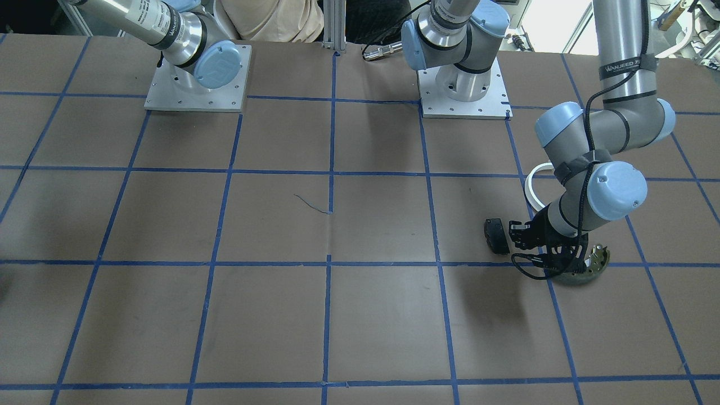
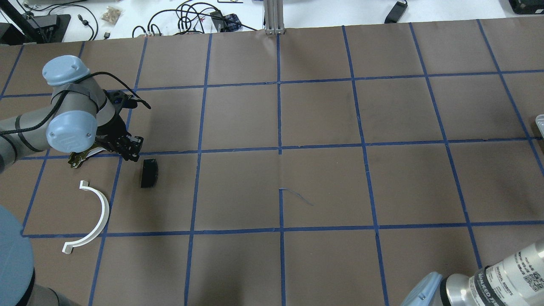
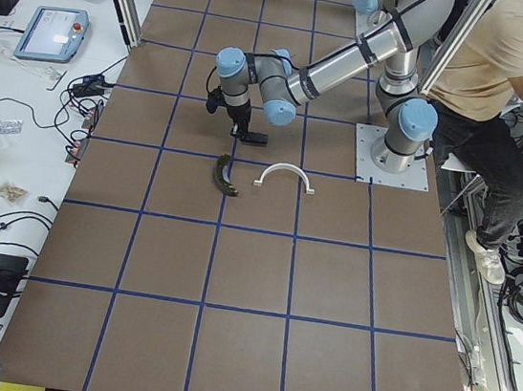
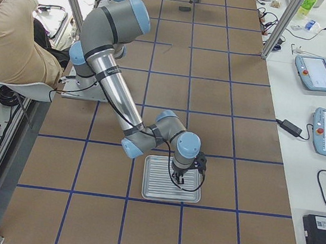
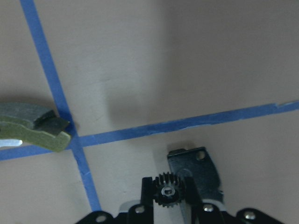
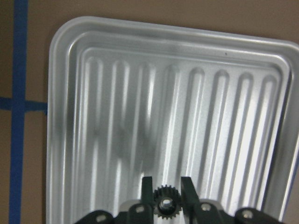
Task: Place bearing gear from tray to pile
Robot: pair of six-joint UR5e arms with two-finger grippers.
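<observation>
In the left wrist view my left gripper [image 5: 170, 186] is shut on a small black toothed bearing gear [image 5: 170, 190], low over the table by the pile. The pile holds an olive brake shoe [image 5: 32, 130], a black pad [image 2: 149, 173] and a white half-ring [image 2: 100, 212]. The left gripper [image 2: 131, 151] is between the shoe [image 2: 80, 157] and the pad. In the right wrist view my right gripper [image 6: 164, 196] is shut on a similar black gear [image 6: 164, 204], just over the ribbed metal tray [image 6: 65, 93], which holds nothing else.
Bare table lies under the left gripper. The tray [image 4: 160, 188] sits at the table's far right end, its edge [image 2: 539, 123] just in the overhead view. A seated person [image 3: 510, 64] is behind the robot bases. Blue tape lines grid the brown table.
</observation>
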